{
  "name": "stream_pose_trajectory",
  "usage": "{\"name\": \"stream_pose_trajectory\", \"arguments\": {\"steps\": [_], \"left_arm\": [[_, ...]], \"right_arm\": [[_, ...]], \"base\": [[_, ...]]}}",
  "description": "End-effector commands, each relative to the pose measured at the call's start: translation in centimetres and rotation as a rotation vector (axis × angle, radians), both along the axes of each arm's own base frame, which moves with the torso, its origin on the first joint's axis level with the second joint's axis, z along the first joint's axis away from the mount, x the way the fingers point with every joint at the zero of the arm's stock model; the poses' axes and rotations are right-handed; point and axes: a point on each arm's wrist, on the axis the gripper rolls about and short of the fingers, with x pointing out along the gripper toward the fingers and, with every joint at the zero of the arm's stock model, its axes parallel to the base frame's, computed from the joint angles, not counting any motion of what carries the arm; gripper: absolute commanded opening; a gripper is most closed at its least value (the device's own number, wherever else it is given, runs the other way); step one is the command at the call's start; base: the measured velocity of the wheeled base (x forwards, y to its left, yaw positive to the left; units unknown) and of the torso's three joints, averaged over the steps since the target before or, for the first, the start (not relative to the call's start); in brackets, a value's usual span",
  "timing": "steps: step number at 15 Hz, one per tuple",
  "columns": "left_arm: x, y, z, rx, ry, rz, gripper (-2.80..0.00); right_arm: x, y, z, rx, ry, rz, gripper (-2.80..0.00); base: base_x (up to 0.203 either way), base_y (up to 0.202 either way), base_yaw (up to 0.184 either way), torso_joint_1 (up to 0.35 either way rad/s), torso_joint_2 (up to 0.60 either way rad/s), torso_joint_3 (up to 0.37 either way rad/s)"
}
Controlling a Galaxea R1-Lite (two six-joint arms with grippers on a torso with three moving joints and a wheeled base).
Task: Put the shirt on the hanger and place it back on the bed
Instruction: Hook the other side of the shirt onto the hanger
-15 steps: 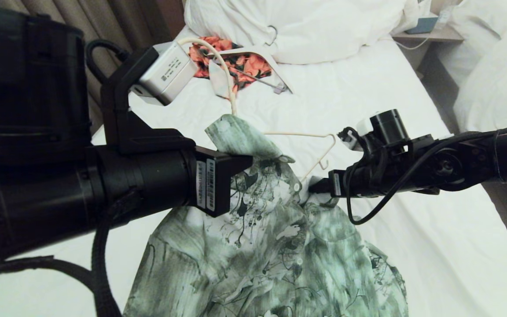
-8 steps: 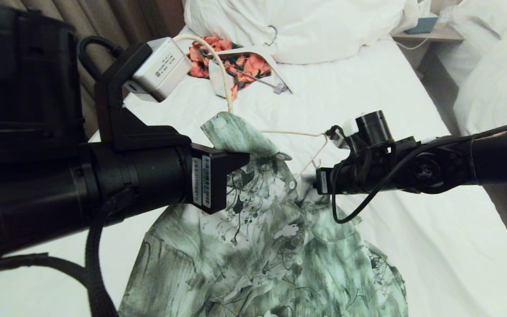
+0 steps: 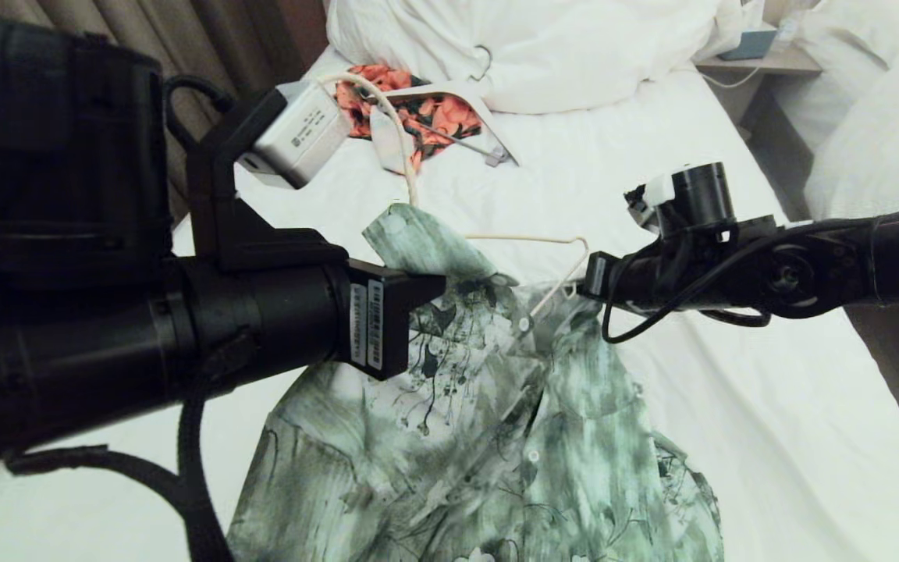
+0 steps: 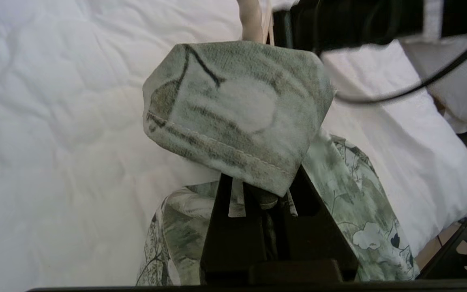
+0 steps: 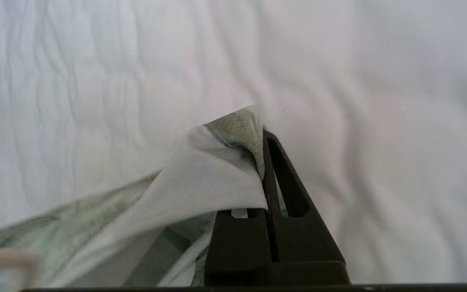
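Both grippers pinch the shirt (image 3: 481, 437) and hold its collar end above the bed (image 3: 769, 421).

Nearest, the shirt's lower body drapes on the white sheet. Above it, the left gripper (image 4: 258, 190) has its fingers pressed together on a folded flap of cloth, and the right gripper (image 5: 264, 162) is clamped on another fabric edge close by. The cream wire hanger (image 3: 551, 261) shows between the two arms, partly inside the collar. Farther off lie an orange floral garment (image 3: 426, 109), a white hanger (image 3: 488, 129) and the duvet (image 3: 543, 47).
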Motion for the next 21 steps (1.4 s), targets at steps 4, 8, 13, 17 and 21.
{"name": "stream_pose_trajectory", "arguments": {"steps": [4,8,13,17,21], "left_arm": [[0.6,-0.8,-0.9,0.028,0.022,0.003,-2.80],[0.8,-1.1,-1.3,0.040,0.030,0.003,-2.80],[0.4,-1.3,-1.4,0.045,0.033,-0.017,-2.80],[0.0,-1.7,-1.6,0.054,0.034,-0.026,-2.80],[0.4,-1.7,-1.7,0.057,0.032,-0.001,-2.80]], "right_arm": [[0.5,-2.5,1.5,0.010,0.033,-0.065,-2.80],[0.2,-2.6,2.3,0.012,0.051,-0.053,-2.80],[-0.1,-2.7,4.3,0.013,0.050,-0.051,-2.80],[-0.1,-2.3,5.2,0.016,0.046,-0.040,-2.80],[-1.9,-2.0,6.6,0.002,0.079,-0.013,-2.80]], "base": [[0.000,0.000,0.000,0.000,0.00,0.000],[0.000,0.000,0.000,0.000,0.00,0.000],[0.000,0.000,0.000,0.000,0.00,0.000],[0.000,0.000,0.000,0.000,0.00,0.000],[0.000,0.000,0.000,0.000,0.00,0.000]]}}
